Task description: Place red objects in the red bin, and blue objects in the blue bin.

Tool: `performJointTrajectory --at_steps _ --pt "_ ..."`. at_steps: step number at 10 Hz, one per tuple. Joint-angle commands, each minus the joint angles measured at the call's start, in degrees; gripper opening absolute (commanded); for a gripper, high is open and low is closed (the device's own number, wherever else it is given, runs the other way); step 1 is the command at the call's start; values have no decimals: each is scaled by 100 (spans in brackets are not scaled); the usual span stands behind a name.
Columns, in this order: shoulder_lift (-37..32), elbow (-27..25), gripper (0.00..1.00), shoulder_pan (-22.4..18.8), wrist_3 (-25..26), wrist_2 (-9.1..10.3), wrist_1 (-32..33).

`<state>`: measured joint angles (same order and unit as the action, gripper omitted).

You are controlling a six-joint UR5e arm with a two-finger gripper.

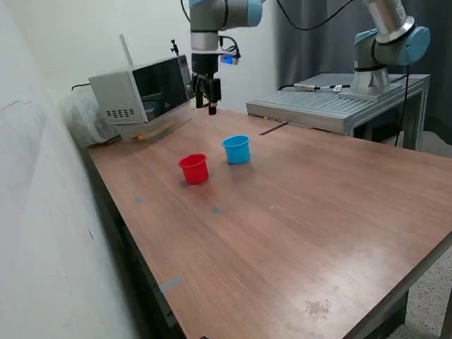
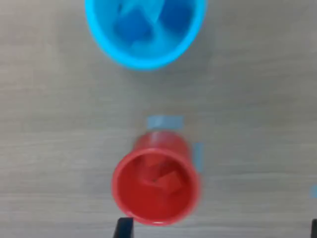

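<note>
Resting in red bin (image 2: 154,186), red cubes (image 2: 166,179)

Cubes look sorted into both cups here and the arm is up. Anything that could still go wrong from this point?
Little remains. The gripper hangs above the table, apart from both cups; a low sweep could tip the light red bin or blue bin, spilling the blue cubes or red cubes. The wrist view is blurred, so the cube count in each cup is uncertain.

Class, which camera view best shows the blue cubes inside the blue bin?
The wrist view: it looks straight down into the blue bin, showing the blue cubes inside, though blurred. The exterior view shows only the bin's outside wall; its contents are hidden.
</note>
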<state>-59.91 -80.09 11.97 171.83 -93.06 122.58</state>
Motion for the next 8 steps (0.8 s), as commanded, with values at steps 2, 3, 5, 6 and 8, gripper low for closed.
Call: performJointTrajectory --at_steps 2,3,5,6,8 --pt "-2072 -812 100 -545 279 -11 -1462" --pt "-2460 -971 100 -694 568 -63 -1822" --pt "-2892 -1209 100 -1011 1131 -230 -2491" --pt "-3094 -1367 100 -1151 1316 -387 -2650" --pt "-3516 -1526 100 -1267 1449 -477 -3045"
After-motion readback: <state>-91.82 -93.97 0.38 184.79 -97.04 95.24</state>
